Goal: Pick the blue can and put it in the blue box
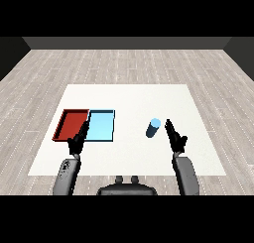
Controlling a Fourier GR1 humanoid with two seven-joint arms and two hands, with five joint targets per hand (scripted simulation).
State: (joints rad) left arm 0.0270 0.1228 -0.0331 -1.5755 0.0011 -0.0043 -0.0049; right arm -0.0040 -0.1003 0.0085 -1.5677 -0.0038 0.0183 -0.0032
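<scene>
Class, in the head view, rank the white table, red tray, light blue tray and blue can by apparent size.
1. White table, largest.
2. Red tray and light blue tray: these look alike, so no ranking between them.
3. Blue can, smallest.

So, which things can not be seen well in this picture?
- Head view: the near edge of the light blue tray and the red tray is partly covered by the left hand.
- Head view: any label on the blue can is too small to read.
- Head view: the right hand is beside the can; contact cannot be told.
</scene>
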